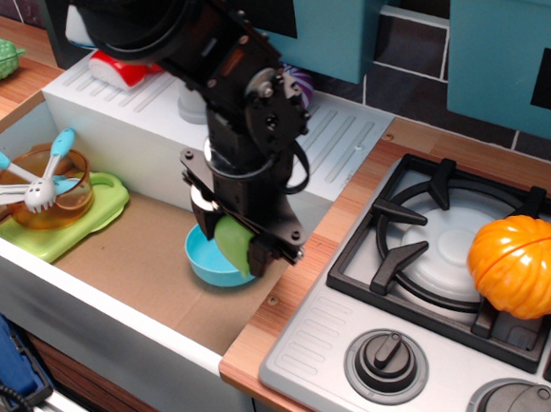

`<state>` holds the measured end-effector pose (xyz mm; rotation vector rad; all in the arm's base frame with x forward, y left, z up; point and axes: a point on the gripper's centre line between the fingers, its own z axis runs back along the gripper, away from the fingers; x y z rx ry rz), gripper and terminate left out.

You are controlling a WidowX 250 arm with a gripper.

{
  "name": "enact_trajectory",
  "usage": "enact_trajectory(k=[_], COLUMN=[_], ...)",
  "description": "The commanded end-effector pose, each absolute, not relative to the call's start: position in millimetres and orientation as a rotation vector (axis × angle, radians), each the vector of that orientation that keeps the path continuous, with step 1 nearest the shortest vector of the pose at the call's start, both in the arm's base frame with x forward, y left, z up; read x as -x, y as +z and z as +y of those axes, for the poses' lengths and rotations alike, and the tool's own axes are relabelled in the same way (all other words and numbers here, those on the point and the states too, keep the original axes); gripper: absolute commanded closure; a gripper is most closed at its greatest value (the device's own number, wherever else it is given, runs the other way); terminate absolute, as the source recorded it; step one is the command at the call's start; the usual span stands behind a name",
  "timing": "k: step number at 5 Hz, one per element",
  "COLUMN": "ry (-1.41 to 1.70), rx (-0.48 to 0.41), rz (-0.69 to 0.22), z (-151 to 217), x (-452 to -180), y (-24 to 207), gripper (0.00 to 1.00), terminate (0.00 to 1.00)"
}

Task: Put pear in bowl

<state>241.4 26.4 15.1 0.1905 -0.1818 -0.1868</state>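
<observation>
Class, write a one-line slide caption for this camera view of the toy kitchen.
Gripper holds the green pear over the blue bowl in the sink, ready to drop it in.

— What do we register behind the bench (266,326)?
— A dark tiled wall (414,52) with pale grout, and two teal bins (507,49) standing against it.
— And the bench itself?
— We note wood-grain trim around a white sink basin (122,318) and a grey hob (430,347).

No legible txt, labels or nos. anywhere.
</observation>
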Motion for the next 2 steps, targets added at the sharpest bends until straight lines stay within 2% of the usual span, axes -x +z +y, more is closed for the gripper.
enact_trajectory(k=[1,2], ry=[-0.240,-0.283], rx=[-0.258,-0.282], rz=[-0.276,-0.312], z=[45.1,53.0], x=[-262.9,-272.6], y=[8.8,1.4], gripper=[1.00,1.00], terminate=[0.00,0.00])
